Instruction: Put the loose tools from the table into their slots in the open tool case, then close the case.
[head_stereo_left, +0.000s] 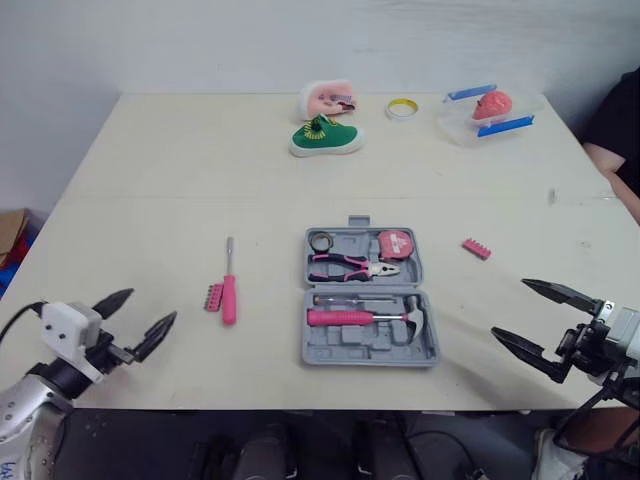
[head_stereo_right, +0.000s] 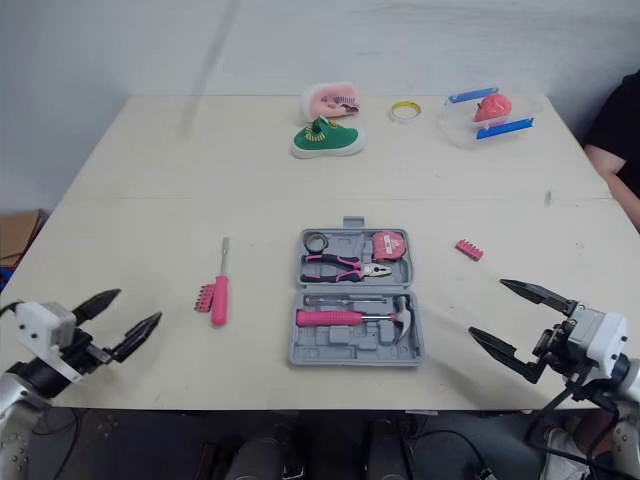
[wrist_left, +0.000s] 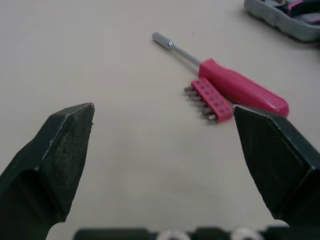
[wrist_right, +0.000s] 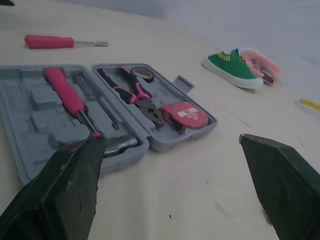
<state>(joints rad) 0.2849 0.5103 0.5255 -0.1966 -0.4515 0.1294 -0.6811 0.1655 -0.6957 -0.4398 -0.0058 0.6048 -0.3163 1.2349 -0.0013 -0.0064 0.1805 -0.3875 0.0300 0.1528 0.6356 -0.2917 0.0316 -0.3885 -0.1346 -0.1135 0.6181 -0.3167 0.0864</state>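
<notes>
The left fingers (wrist_left: 65, 150) are spread wide, with nothing held between them, low over the front left of the table (head_stereo_left: 150, 180). Just beyond them a pink-handled screwdriver (head_stereo_left: 229, 297) is laid flat, and a pink bit holder (head_stereo_left: 213, 297) is seen just beside its handle. The right fingers (wrist_right: 65, 185) are likewise parted and empty, over the front right of the table.

Between the two arms the grey tool case (head_stereo_left: 330, 352) is laid open and flat. A hammer (head_stereo_left: 360, 317) with a pink grip is seated in its near half. Pink-handled pliers (head_stereo_left: 350, 266) and a pink tape measure (head_stereo_left: 394, 243) are seated in its far half. A pale label is carried on the tape measure, but its print cannot be read. A second bit holder (head_stereo_left: 477, 248) is left on the table to the right of the case, apart from it.

Along the far edge a green shoe (head_stereo_left: 326, 139), a pink shoe (head_stereo_left: 328, 97), a yellow tape roll (head_stereo_left: 402, 108) and a clear container (head_stereo_left: 455, 125) are set.
</notes>
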